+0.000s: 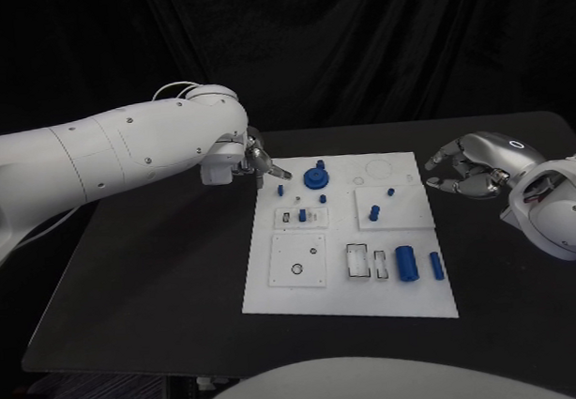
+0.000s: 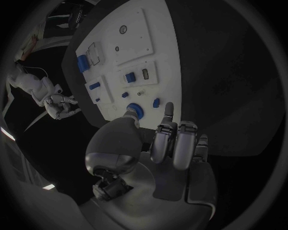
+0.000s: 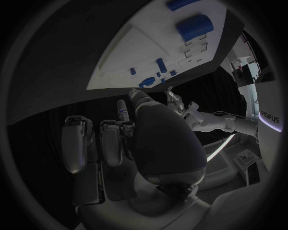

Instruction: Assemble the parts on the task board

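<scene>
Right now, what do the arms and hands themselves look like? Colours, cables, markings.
Both arms are glossy white, rounded shells. The left arm has small dark screw dots and thin white cables looping at its wrist. The left hand and right hand are silver metal with dark segments between the finger links. The right hand bears a small ring-shaped mark on its back. No other markings are legible.

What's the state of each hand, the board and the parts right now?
left hand: over the board's far left corner, holding nothing, fingers apart
right hand: off the board's right edge, fingers curled, holding nothing
task board: flat on the table
large blue cylinder: lying on its side
blue gear: on the board
</scene>
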`<state>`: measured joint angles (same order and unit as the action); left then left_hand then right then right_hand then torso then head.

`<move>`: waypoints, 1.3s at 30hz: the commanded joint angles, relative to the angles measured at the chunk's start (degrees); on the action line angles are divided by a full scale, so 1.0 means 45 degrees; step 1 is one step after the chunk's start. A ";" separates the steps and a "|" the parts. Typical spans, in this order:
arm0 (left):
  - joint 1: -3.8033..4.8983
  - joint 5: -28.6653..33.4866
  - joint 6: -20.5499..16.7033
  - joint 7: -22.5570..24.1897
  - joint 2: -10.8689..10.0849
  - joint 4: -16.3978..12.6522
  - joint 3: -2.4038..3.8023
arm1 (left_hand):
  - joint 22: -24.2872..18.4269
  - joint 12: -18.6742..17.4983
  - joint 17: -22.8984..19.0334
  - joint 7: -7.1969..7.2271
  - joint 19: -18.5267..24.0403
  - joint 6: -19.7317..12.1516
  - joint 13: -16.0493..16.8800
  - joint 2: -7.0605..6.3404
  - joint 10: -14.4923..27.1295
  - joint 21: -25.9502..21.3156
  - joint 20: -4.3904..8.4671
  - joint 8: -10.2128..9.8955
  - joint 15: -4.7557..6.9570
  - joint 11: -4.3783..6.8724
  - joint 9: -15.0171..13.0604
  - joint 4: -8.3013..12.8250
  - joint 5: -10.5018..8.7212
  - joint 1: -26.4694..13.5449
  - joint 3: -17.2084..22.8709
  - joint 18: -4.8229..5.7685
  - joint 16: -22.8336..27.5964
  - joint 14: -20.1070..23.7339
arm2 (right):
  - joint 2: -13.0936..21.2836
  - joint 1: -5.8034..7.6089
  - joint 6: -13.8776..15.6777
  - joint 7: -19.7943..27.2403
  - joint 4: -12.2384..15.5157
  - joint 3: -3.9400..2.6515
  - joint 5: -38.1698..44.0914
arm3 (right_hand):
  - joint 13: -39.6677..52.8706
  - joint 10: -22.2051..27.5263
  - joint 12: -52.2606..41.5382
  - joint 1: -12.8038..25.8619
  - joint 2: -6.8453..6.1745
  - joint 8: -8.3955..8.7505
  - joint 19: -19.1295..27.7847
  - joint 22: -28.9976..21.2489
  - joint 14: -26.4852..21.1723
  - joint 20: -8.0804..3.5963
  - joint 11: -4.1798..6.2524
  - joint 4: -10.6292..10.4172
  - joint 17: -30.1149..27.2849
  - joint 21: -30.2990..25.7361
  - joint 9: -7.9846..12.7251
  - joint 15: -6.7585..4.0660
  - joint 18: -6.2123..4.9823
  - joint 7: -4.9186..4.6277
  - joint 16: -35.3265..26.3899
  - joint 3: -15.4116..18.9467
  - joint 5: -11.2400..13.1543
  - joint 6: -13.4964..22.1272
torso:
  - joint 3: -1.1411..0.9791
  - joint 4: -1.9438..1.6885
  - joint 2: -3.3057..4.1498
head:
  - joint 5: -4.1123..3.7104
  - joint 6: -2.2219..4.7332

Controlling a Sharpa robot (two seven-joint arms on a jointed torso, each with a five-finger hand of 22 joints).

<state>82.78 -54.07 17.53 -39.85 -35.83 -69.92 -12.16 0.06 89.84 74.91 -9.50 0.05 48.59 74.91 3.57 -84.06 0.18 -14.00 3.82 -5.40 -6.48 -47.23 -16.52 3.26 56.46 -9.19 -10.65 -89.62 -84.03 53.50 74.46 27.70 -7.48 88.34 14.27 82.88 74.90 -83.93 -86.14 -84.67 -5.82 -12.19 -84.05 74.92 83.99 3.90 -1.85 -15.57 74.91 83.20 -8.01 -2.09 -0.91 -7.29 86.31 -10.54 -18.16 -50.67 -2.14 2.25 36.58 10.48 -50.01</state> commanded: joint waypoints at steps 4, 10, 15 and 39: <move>0.0029 0.0131 0.0347 0.0004 0.0379 0.0657 0.0012 | -0.0013 0.0035 0.3353 -0.0020 -0.0012 -0.0120 0.3353 0.0089 -0.1320 -0.0041 0.0045 -0.0022 0.0091 0.0062 0.0279 0.0000 -0.0054 -0.0301 -0.0321 -0.0110 -0.0084 -0.1327 | -0.0075 -0.0033 -0.0094 -0.0227 -0.0070 -0.0008 0.0082 | 0.1988 -0.0496 0.0030 0.0070 0.0009 0.0007 -0.0537 0.2653 0.0991 0.0106 -0.0080 -0.0017 0.1603 -0.0043 0.0020 0.0054 -0.0237 0.0032 0.0011 -0.0033 -0.0028 0.0002 | -0.0006 0.0028 -0.0023 | 0.0023 0.0002; 0.0013 0.0213 0.1114 -0.0143 0.0905 0.1495 0.0012 | -0.0013 0.0035 0.3353 0.0062 -0.0012 0.0314 0.3353 0.0182 -0.1320 -0.0041 0.0000 0.0053 0.0112 0.0114 0.0518 0.0016 -0.0026 -0.0298 -0.0486 -0.0114 -0.0084 -0.1327 | -0.0154 -0.0035 -0.0113 -0.0212 -0.0122 -0.0009 0.0082 | 0.1982 -0.0493 0.0034 0.0054 0.0017 0.0013 -0.0537 0.2654 0.0992 0.0103 -0.0077 -0.0006 0.1610 -0.0043 0.0023 0.0051 -0.0238 0.0035 0.0015 -0.0046 -0.0041 0.0011 | -0.0008 0.0030 -0.0021 | 0.0068 0.0002; 0.0006 0.0316 0.1697 -0.0351 0.1361 0.2198 0.0013 | -0.0013 0.0035 0.3353 0.0158 -0.0012 0.0786 0.3353 0.0157 -0.1320 -0.0041 0.0015 0.0035 0.0145 0.0184 0.0827 -0.0019 -0.0086 -0.0859 -0.1081 -0.0114 -0.0084 -0.1327 | -0.0217 -0.0036 -0.0128 -0.0208 -0.0163 -0.0009 0.0082 | 0.1963 -0.0481 0.0046 0.0047 0.0020 0.0014 -0.0539 0.2656 0.0993 0.0102 -0.0076 0.0000 0.1613 -0.0039 0.0024 0.0050 -0.0236 0.0036 0.0017 -0.0052 -0.0049 0.0013 | -0.0012 0.0048 -0.0013 | 0.0089 0.0002; 0.0005 0.3731 0.3810 -0.1463 0.2541 0.4618 0.0016 | -0.0013 0.0035 0.3353 0.0253 -0.0012 0.1254 0.3353 0.0399 -0.1320 -0.0041 0.0182 -0.0006 0.0254 0.0279 0.1471 -0.0002 -0.0108 -0.1146 -0.2044 -0.0119 -0.0084 -0.1327 | -0.0486 -0.0037 -0.0221 -0.0214 -0.0367 -0.0011 0.0082 | 0.1900 -0.0444 0.0086 0.0006 0.0034 0.0021 -0.0536 0.2655 0.0991 0.0097 -0.0071 0.0033 0.1599 -0.0047 0.0028 0.0043 -0.0238 0.0038 0.0012 -0.0084 -0.0112 0.0018 | -0.0017 0.0072 0.0027 | 0.0005 0.0002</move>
<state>82.77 -39.84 31.96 -40.17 -24.61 -49.34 -12.13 0.09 89.84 74.91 -8.46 0.06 53.78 74.91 4.86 -84.06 0.18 -13.60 3.82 -4.59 -5.66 -40.66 -16.51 2.99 51.09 -18.00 -10.65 -89.62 -84.05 51.33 74.44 27.13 -7.56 86.75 14.26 82.88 74.93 -83.93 -86.14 -84.67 -5.82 -12.19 -84.05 74.91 83.99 3.90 -1.85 -15.40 74.91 83.20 -7.96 -2.09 -0.91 -7.29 86.31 -10.70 -18.38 -50.67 -2.21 2.53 36.60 10.49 -50.01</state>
